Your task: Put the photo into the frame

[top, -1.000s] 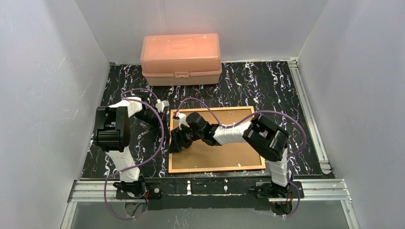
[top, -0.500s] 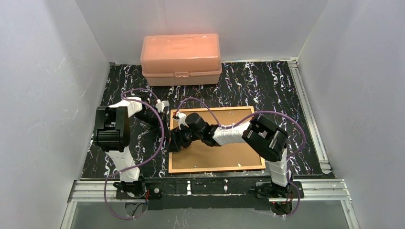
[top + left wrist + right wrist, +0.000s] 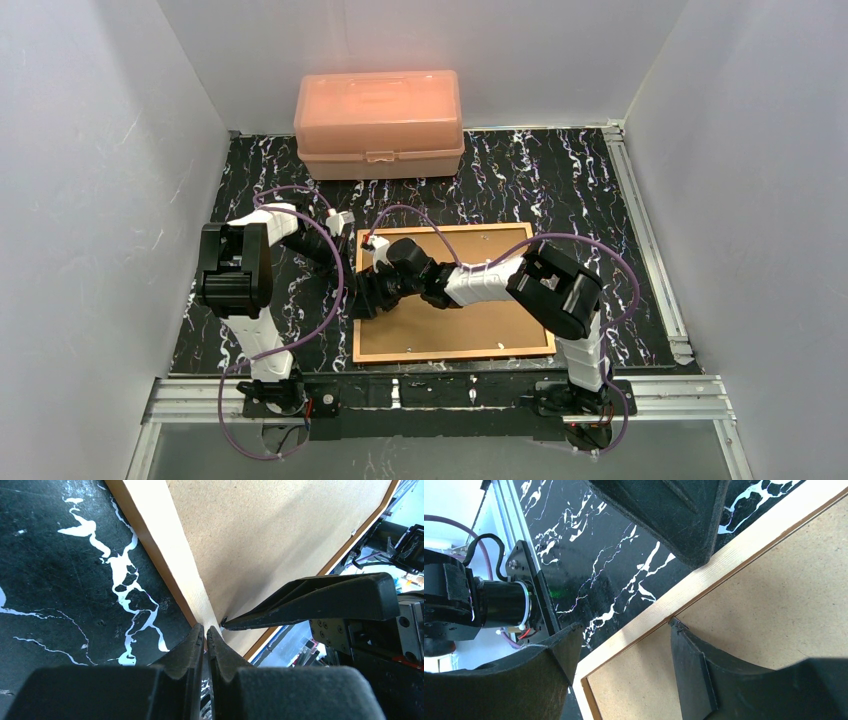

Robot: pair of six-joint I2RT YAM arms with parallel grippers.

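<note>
The frame (image 3: 453, 349) lies flat on the table, back side up, with its thin orange-brown wooden border around a plain brown backing board (image 3: 470, 315). The photo is hidden. My left gripper (image 3: 346, 262) is shut and empty, its tips touching the frame's left rail (image 3: 187, 587) from outside; the left gripper (image 3: 205, 629) shows closed in its wrist view. My right gripper (image 3: 366, 296) is open over the same left rail. In the right wrist view the right gripper (image 3: 624, 640) has one fingertip (image 3: 684, 645) on the seam between board (image 3: 764, 610) and rail, the other outside the frame.
A pink translucent plastic box (image 3: 379, 122) stands at the back of the black marbled table (image 3: 560, 180). Grey walls close in the left, right and back. Metal rails run along the right side (image 3: 640, 220) and the front edge. Both arms crowd the frame's left side.
The right gripper has crept slightly to the left, across the frame's left rail. The left arm and the frame have not visibly moved.
</note>
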